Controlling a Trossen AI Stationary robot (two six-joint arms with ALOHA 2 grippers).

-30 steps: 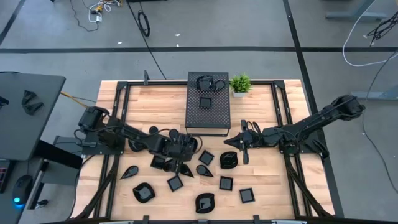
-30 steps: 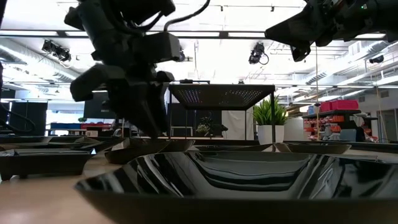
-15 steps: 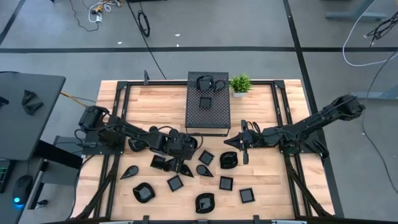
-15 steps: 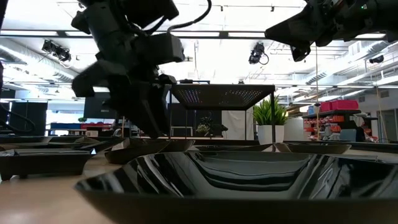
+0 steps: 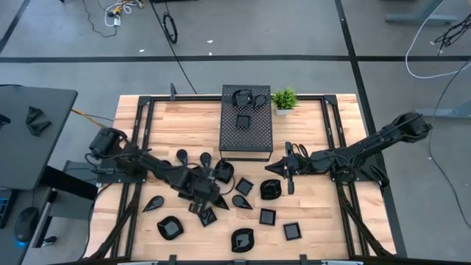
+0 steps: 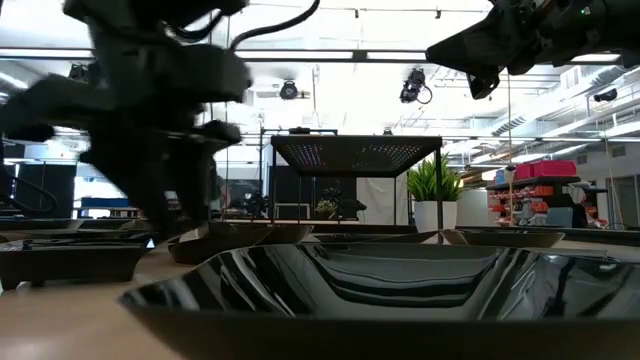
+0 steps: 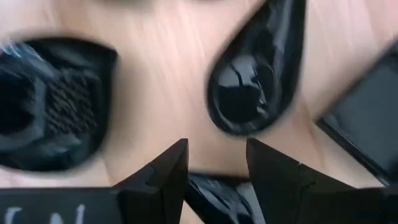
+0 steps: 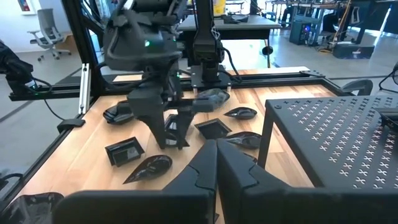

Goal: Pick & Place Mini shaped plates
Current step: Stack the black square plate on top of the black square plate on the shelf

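The small black plates [image 5: 266, 216] lie scattered over the front half of the wooden tabletop [image 5: 309, 125], most of them below the black perforated box [image 5: 246, 129]; three plates already rest on top of the box. A teardrop plate [image 7: 255, 81] lies just ahead of the left claw, with a rounded plate [image 7: 53, 102] beside it and the corner of a square one near.

To do this step well, I think the left claw [image 5: 202, 205] should come down straight, put one finger inside the rim of one plate and one outside, and close slowly, because the glossy surface may slip and neighbours are very close.

The left claw is open, its fingers [image 7: 163, 174] apart and holding nothing, low over the cluster of plates. The right claw [image 5: 283, 171] is closed and empty, and waits above the tabletop just beside the box, near a rounded plate [image 5: 271, 188].
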